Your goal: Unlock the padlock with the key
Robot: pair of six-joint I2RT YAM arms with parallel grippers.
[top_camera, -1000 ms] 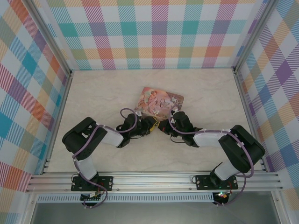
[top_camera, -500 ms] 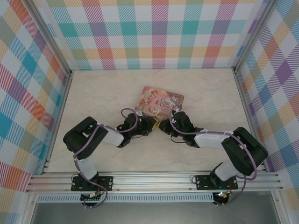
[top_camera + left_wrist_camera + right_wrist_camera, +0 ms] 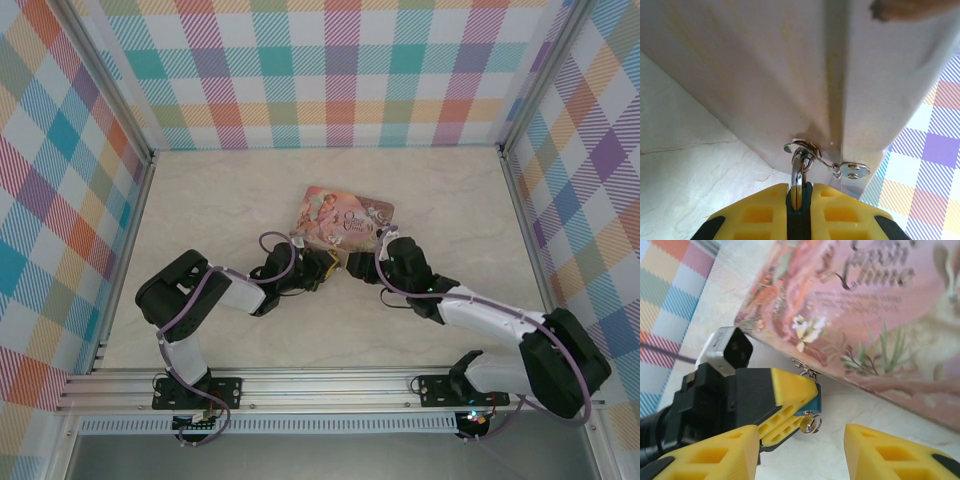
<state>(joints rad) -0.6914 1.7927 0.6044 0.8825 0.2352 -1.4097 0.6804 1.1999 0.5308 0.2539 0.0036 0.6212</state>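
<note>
1. The padlock [image 3: 813, 404] sat at the near edge of the pink tin [image 3: 880, 315], mid-tabletop. Its teal body was just off the tin's wall, and its shackle [image 3: 798, 182] was threaded through the tin's small metal hasp [image 3: 804, 148].
2. Its long axis ran from far to near. The shackle end pointed far, into the tin, and the keyway end pointed near, towards the arms.
3. The key [image 3: 811, 424] showed as a small silvery loop right at that near end, touching the body. It looked seated in the keyway, though how deep could not be told.
4. The left gripper [image 3: 799, 194] was clamped tight on the padlock, with its yellow fingers pinching body and shackle from both sides, so the lock was steadied.
5. The right gripper [image 3: 802, 452] stood open, one finger either side of the key and touching nothing.
6. My read was that this was the turning step, with the lock braced and the key in place but not yet gripped.
7. The next move called for the right gripper to close squarely on that tiny key head and twist about the padlock's long axis while the left held firm. It was a fiddly pinch on such a sliver, and it could easily slip.
8. Pale tabletop [image 3: 220, 200] lay all around.
</note>
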